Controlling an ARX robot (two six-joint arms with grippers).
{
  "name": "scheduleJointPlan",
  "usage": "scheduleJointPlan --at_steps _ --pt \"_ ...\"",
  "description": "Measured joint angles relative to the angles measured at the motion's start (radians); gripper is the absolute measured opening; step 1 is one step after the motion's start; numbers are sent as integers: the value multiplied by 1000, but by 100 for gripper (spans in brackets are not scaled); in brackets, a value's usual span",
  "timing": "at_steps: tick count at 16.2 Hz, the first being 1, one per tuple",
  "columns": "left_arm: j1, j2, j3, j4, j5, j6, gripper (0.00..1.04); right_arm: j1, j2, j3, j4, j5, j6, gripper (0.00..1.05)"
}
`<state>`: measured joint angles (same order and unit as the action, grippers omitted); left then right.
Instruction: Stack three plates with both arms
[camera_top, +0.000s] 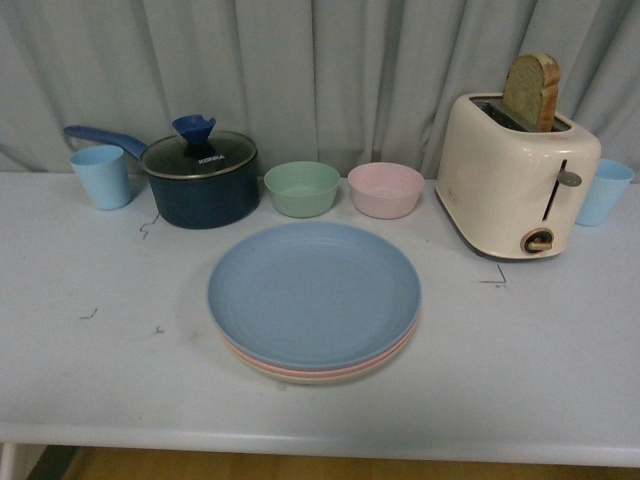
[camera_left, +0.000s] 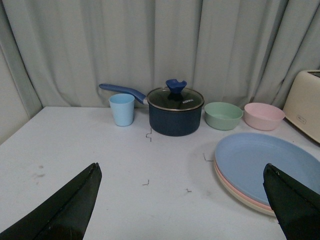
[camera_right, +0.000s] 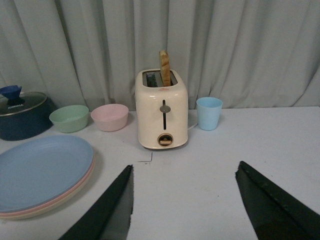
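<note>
- The left gripper (camera_left: 182, 210) is hovering over the table (camera_top: 560, 360) with its fingers (camera_left: 65, 210) spread wide and nothing between them.
- The right gripper (camera_right: 185, 210) is likewise standing open and empty, its fingers (camera_right: 270, 205) apart above bare tabletop.
- The three plates are sitting stacked in the middle of the table: the blue plate (camera_top: 313, 293) on top, the pink plate (camera_top: 262, 363) under it, the cream plate (camera_top: 330, 380) at the bottom.
- The stack is lying off to the side of each gripper, touching neither.
- Behind the stack a green bowl (camera_top: 301, 188) and a pink bowl (camera_top: 385, 189) are standing side by side.
- Beside the green bowl a dark blue pot (camera_top: 199, 180) is sitting with a glass lid; the lid's white lettering is too small to read.
- A light blue cup (camera_top: 101, 176) is standing under the pot's handle.
- A cream toaster (camera_top: 515, 175) is holding a slice of bread (camera_top: 532, 90) upright, with a second blue cup (camera_top: 603, 191) just beside it.
- Grey curtains (camera_top: 330, 70) are hanging behind everything.
</note>
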<state>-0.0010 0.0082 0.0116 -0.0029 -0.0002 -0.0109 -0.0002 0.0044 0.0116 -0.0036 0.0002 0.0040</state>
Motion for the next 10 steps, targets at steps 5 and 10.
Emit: scheduleJointPlan --at_steps 5,10 --pt "0 0 0 0 0 0 98 0 0 0 0 0 0 97" --pt "0 0 0 0 0 0 98 0 0 0 0 0 0 98"
